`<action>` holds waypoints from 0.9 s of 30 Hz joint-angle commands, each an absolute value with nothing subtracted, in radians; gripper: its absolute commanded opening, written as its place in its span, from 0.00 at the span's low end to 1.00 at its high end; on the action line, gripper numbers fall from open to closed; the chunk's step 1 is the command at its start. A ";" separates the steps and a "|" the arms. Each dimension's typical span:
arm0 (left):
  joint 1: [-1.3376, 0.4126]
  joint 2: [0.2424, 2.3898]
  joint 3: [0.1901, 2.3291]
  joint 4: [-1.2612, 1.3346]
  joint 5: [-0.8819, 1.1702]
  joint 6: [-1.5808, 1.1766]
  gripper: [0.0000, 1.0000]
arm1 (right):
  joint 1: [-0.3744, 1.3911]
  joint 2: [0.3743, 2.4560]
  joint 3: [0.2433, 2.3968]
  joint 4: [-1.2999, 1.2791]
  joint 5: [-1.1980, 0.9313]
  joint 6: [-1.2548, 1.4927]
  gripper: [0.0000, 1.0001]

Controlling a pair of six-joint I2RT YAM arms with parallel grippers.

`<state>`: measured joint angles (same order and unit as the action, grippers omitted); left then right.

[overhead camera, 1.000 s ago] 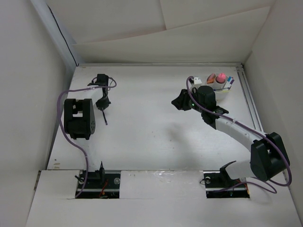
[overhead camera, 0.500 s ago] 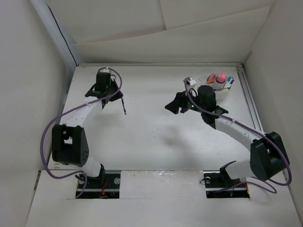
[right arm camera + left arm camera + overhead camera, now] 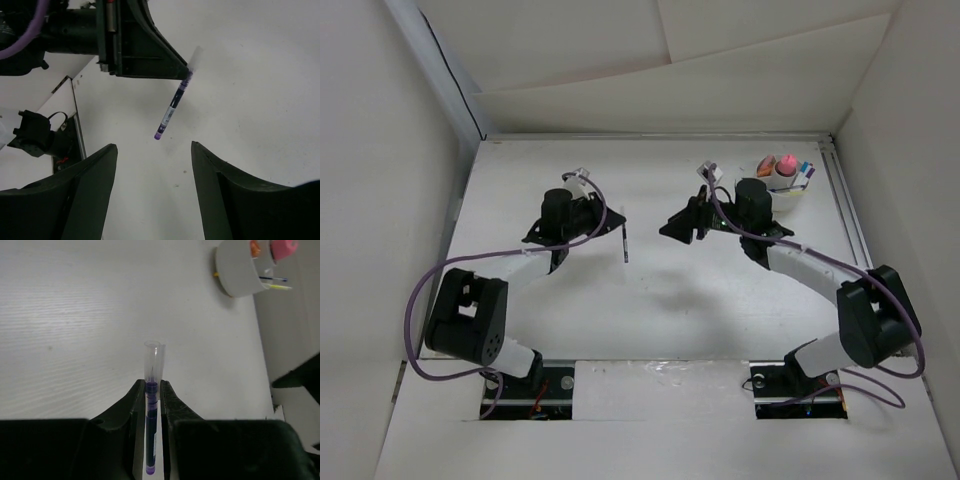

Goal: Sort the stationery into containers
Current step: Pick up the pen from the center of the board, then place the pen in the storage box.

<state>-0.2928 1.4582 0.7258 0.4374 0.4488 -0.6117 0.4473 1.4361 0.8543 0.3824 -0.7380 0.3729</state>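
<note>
My left gripper (image 3: pixel 610 226) is shut on a dark purple pen (image 3: pixel 623 240) with a clear cap, held above the table near the middle. In the left wrist view the pen (image 3: pixel 151 415) stands between the fingers, cap pointing forward. My right gripper (image 3: pixel 670 228) is open and empty, facing the left one a short way to its right. In the right wrist view the pen (image 3: pixel 172 110) hangs from the left gripper (image 3: pixel 185 75), ahead of my open right gripper (image 3: pixel 152 165). The white divided cup (image 3: pixel 787 187) at the far right holds a pink-capped tube (image 3: pixel 786 163), an orange piece (image 3: pixel 766 160) and thin pens (image 3: pixel 272 282).
White walls enclose the table on the left, back and right. A rail (image 3: pixel 846 225) runs along the right edge beside the cup. Both arm bases (image 3: pixel 530 385) sit at the near edge, and purple cables (image 3: pixel 420 300) loop off each arm.
My left arm has swung from the far left toward the middle, carrying the pen. My right gripper has moved left, away from the cup, toward the pen.
</note>
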 commanded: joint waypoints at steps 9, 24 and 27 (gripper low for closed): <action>-0.433 1.531 0.718 0.817 0.652 -0.620 0.00 | 0.443 1.574 0.945 0.462 -0.759 0.419 0.44; -0.472 1.582 0.709 0.933 0.756 -0.653 0.00 | 0.425 1.657 0.986 0.494 -0.746 0.451 0.59; -0.472 1.572 0.709 0.933 0.765 -0.653 0.00 | 0.425 1.666 0.986 0.514 -0.735 0.460 0.51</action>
